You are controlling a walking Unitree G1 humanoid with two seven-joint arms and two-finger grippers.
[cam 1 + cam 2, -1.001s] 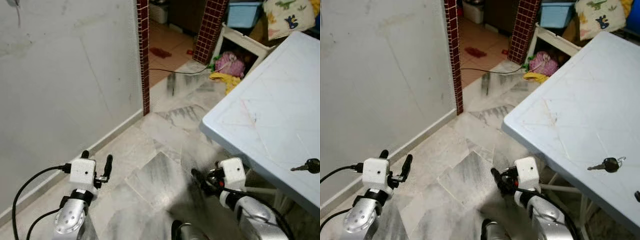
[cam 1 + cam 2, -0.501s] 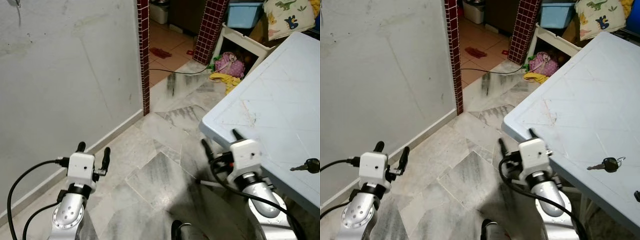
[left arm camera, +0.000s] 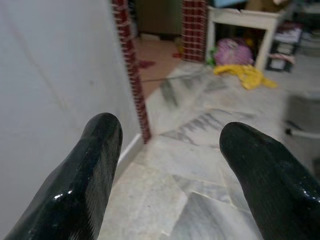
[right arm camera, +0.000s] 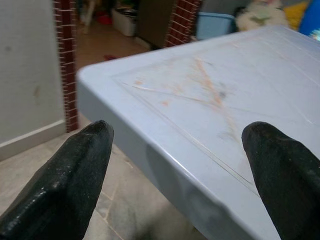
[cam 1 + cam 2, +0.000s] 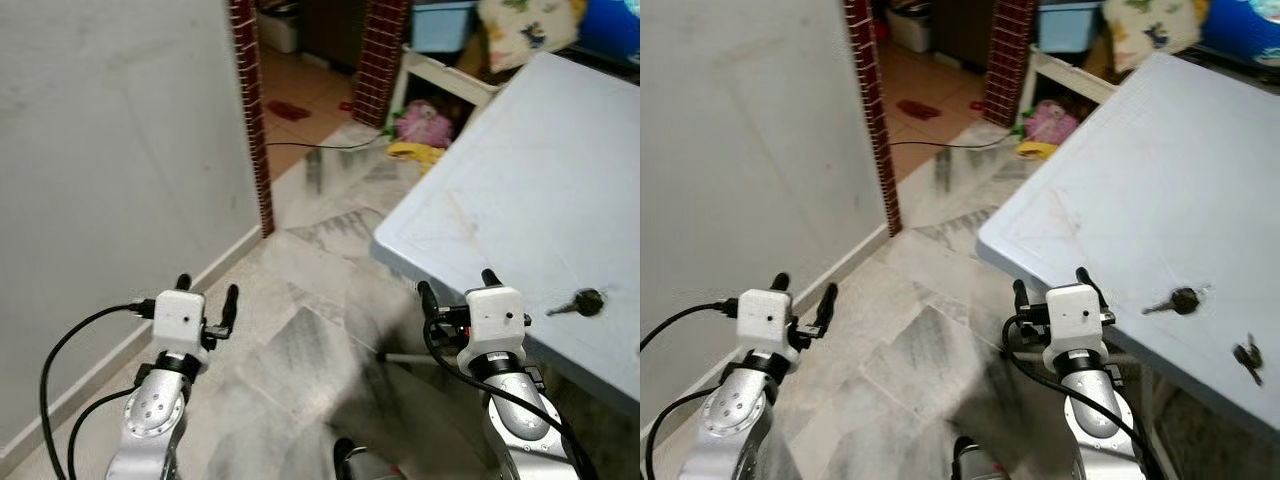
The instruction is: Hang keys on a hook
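Pale plastic table (image 5: pixel 1160 160), smooth but scratched and stained.
Beside the table, veined marble-look floor (image 5: pixel 320 300) with a dull sheen; glossy black fingers (image 3: pixel 95 165); key (image 5: pixel 1172 300) perhaps metal.

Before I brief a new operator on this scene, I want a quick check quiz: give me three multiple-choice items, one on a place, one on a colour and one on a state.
1. Where does the black-headed key lie?
A. on the floor
B. on the pale blue table
C. in the left gripper

2. What colour is the tiled doorway pillar?
A. dark red
B. green
C. yellow

3. How is the right gripper?
A. shut on the key
B. shut and empty
C. open and empty

Key: 1 B, the key rests on the tabletop near its close edge. 2 A, its small tiles are dark red. 3 C, its fingers stand apart with nothing between them.
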